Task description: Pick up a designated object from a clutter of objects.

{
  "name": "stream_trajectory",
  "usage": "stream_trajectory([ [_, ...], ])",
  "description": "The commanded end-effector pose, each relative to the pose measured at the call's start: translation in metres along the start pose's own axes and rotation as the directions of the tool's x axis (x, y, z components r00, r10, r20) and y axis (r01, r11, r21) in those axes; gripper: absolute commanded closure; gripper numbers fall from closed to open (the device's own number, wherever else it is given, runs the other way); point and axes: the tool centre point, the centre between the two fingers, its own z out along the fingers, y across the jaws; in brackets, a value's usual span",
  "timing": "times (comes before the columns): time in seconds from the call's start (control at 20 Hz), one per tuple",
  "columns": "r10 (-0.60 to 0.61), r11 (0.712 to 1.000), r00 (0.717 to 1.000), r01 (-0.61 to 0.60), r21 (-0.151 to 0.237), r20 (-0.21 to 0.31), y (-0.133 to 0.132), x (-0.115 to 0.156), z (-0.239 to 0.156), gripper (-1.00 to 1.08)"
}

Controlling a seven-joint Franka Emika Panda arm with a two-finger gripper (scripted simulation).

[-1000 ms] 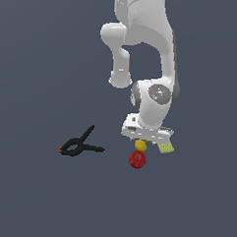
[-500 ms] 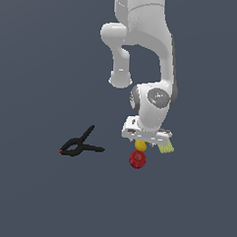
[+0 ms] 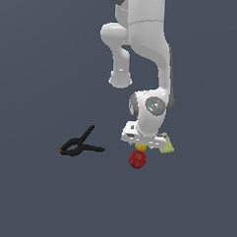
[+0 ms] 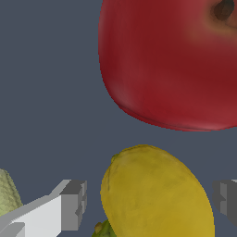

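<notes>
The yellow lemon (image 4: 155,194) lies between my two fingers in the wrist view, and a small gap shows on each side of it. One fingertip (image 4: 74,203) is on one side, the other (image 4: 227,200) on the opposite side. My gripper (image 4: 150,201) is open around the lemon. In the exterior view the gripper (image 3: 141,143) is low over the lemon (image 3: 140,147), which is mostly hidden under the hand. The red apple (image 3: 137,159) (image 4: 176,65) sits just in front of the lemon.
A black spring clamp (image 3: 79,145) lies on the floor to the exterior view's left. A pale yellow-green flat piece (image 3: 167,146) sits beside the hand on the exterior view's right. A green pear edge (image 4: 7,196) shows in the wrist view.
The arm has come down slightly, bringing the hand lower over the lemon. The objects have not moved.
</notes>
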Motion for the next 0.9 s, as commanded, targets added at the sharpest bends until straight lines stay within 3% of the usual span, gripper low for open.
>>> stream_trajectory([
  [0.0, 0.0, 1.0, 1.0, 0.0, 0.0, -0.001, 0.0, 0.001, 0.001, 1.08],
  [0.85, -0.001, 1.0, 1.0, 0.001, 0.001, -0.002, 0.0, 0.005, -0.014, 1.08],
])
